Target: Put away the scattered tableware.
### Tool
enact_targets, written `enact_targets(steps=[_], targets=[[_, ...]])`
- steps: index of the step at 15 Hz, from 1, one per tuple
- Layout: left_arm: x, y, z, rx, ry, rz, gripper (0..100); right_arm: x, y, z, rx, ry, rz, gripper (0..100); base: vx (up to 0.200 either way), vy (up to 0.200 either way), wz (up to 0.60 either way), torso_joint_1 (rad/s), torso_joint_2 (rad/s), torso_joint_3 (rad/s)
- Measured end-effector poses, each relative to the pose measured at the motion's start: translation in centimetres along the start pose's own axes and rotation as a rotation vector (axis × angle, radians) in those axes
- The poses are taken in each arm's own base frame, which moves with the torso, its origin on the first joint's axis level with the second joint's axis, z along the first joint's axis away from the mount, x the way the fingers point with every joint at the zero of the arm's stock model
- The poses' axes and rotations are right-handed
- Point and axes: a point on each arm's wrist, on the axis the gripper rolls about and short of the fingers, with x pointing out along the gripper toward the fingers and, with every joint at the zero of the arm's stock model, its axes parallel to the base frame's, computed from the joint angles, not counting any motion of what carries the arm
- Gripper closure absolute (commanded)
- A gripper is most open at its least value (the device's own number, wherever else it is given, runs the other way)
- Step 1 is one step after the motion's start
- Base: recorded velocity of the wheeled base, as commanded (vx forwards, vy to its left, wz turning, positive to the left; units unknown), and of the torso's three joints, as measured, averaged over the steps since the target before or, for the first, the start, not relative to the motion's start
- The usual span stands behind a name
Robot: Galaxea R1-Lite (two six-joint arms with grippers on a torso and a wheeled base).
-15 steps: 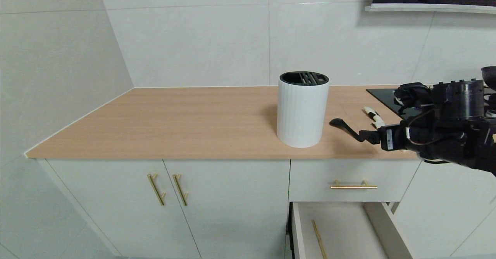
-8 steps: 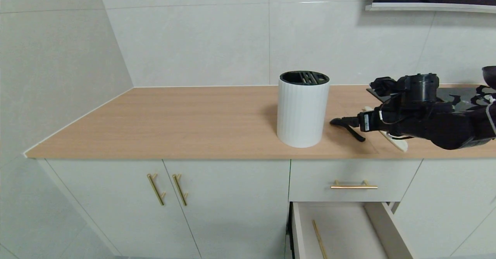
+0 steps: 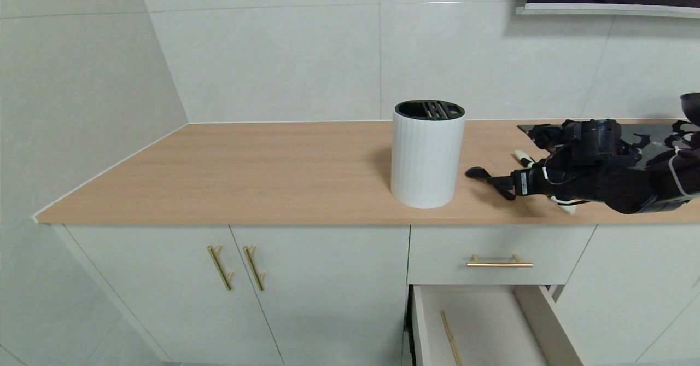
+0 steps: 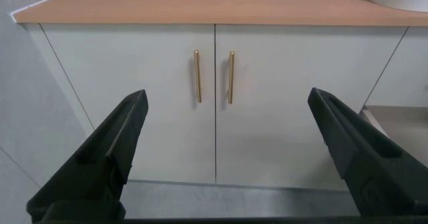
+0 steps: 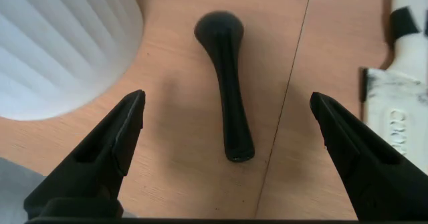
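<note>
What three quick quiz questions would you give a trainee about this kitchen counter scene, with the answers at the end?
1. True or false: the right claw is shut on the slim black utensil with a rounded end.
2. Which thing stands beside that utensil on the light wooden countertop? A) a white ribbed cylindrical holder with a black slotted top; B) a red bowl; C) a glass bottle.
3. Fill in: the lower white drawer under the countertop is ____.

Key: 1 false, the claw is open; 2 A; 3 open.
</note>
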Motion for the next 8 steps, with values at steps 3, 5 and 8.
enact_targets(steps=[3,5,8], targets=[[0.0,0.0,0.0,0.000,0.000,0.000,0,1.3,0.4,-0.5,-0.026,-0.041,0.004,0,0.000,0.000,0.00,0.000,0.00,0.000],[0.0,0.0,0.0,0.000,0.000,0.000,0,2.1,0.4,-1.4,-0.036,-0.037,0.002,0,0.000,0.000,0.00,0.000,0.00,0.000],[0.0,0.0,0.0,0.000,0.000,0.000,0,2.8,0.4,-2.2,-0.036,-0.014,0.003,0,0.000,0.000,0.00,0.000,0.00,0.000]])
